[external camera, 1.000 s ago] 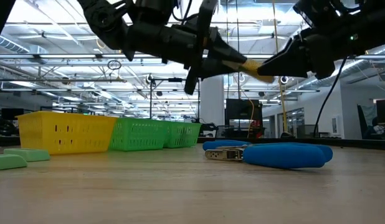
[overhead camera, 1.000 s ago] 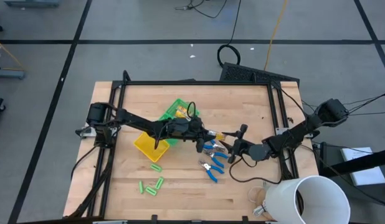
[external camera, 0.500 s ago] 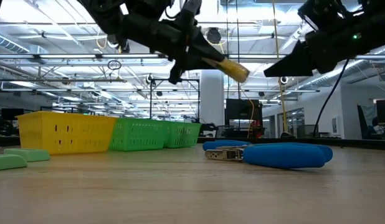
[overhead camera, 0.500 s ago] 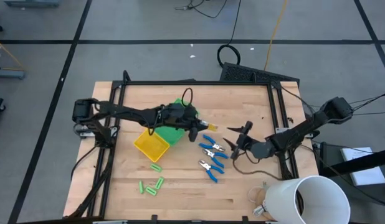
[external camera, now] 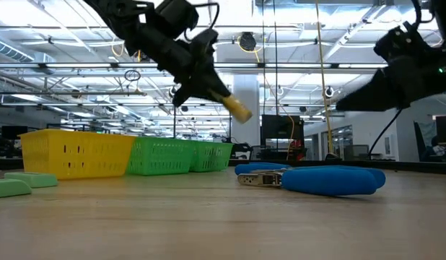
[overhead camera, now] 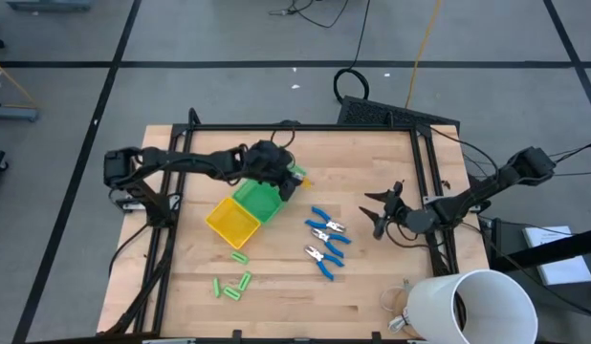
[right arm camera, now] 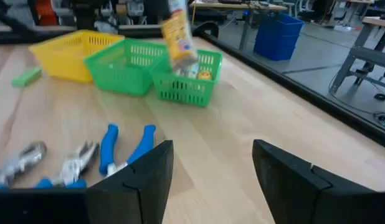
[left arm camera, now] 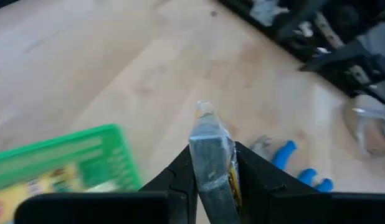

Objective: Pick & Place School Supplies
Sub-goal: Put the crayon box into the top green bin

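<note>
My left gripper [overhead camera: 294, 179] hangs over the far green compartment [overhead camera: 279, 170] of the green-and-yellow tray, shut on a yellow-orange oblong piece [external camera: 236, 108]. My right gripper [overhead camera: 377, 212] stands open near the table's right side with nothing between its fingers; it shows the same way in the right wrist view [right arm camera: 211, 180]. Blue-handled tools [overhead camera: 326, 229] [overhead camera: 322, 259] lie flat on the wood between the two arms. Several light-green sticks [overhead camera: 233, 285] lie near the front edge. More yellow-orange pieces [right arm camera: 195, 73] lie in the far green compartment. My left gripper pinches one end of the yellow-orange piece [left arm camera: 212, 163] between its two fingers. The rest of the piece sticks out past the fingertips, along the fingers, to its crimped free end [left arm camera: 204, 111]. The fingers slant down toward the table's right. The piece is lifted clear above the tray.
The tray has a yellow compartment [overhead camera: 230, 222] and a green one [overhead camera: 259, 199] beside the far green one. A big white cup [overhead camera: 472, 308] stands at the front right corner. A black frame [overhead camera: 305, 127] borders the table. Bare wood lies along the front and far right.
My left gripper has carried the yellow-orange piece toward the table's far left, from beside the right gripper to above the green compartments, its fingers tipping flatter. My right gripper, which stood at the piece's free end, has drawn back toward the right edge.
</note>
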{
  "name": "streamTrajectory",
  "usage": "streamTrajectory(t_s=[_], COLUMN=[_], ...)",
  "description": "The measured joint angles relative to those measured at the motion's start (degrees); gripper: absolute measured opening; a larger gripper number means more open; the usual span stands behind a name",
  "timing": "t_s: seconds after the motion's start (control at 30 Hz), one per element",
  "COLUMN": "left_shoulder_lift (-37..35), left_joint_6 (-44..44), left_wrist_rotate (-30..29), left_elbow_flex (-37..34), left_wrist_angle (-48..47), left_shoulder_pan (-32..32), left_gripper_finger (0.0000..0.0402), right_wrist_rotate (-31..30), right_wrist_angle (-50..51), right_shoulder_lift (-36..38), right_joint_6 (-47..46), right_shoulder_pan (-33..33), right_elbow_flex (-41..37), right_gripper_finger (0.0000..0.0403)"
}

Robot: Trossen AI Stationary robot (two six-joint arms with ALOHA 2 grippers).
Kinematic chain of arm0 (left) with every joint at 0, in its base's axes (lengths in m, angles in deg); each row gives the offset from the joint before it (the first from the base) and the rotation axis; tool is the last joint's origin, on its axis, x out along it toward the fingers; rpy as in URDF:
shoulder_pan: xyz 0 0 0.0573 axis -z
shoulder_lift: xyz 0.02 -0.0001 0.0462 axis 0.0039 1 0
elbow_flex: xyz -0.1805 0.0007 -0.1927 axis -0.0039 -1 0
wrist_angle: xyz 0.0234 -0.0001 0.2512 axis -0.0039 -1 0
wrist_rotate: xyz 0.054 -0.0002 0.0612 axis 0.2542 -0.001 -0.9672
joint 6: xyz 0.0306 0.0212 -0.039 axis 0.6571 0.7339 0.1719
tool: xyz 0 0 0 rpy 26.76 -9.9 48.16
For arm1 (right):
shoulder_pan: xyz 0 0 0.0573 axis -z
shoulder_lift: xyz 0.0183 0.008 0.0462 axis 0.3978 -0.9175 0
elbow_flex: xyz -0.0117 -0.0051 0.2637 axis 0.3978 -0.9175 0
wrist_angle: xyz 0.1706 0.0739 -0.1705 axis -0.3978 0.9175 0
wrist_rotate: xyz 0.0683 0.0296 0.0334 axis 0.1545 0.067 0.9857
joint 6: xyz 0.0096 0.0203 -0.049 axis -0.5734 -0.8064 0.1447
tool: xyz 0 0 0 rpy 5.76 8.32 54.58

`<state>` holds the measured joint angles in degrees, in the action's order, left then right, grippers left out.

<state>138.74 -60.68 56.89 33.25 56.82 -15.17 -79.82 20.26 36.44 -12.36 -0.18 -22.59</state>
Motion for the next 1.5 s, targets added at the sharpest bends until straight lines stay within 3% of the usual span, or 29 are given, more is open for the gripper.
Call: streamTrajectory(t_s=[0.13,0.33,0.6,1.27,1.5], left_shoulder_lift=[0.01,0.01,0.01,4.29,4.29], left_joint_6=[-0.02,0.83,2.20,4.23,3.46], left_wrist_rotate=[1.84,15.63,23.49,20.70,17.80], left_elbow_flex=[-0.02,-0.02,-0.02,-0.02,0.00], left_wrist_angle=[-3.22,-6.31,-9.87,-12.14,-12.43], left_shoulder_pan=[-3.89,-10.49,-18.01,-19.08,-19.08], left_gripper_finger=[0.0073,0.0073,0.0073,0.0073,0.0106], right_wrist_rotate=[-0.15,-0.13,-0.15,-0.37,-0.34], right_wrist_angle=[0.01,0.00,0.00,-1.26,-1.27], right_shoulder_lift=[0.03,0.03,0.01,0.01,0.01], right_joint_6=[-1.92,-2.71,-2.73,-2.45,-2.30], right_shoulder_pan=[0.00,0.00,0.00,0.00,0.00], right_elbow_flex=[-1.14,-1.31,-1.31,-1.31,-1.31], right_gripper_finger=[0.0210,0.0210,0.0210,0.0210,0.0210])
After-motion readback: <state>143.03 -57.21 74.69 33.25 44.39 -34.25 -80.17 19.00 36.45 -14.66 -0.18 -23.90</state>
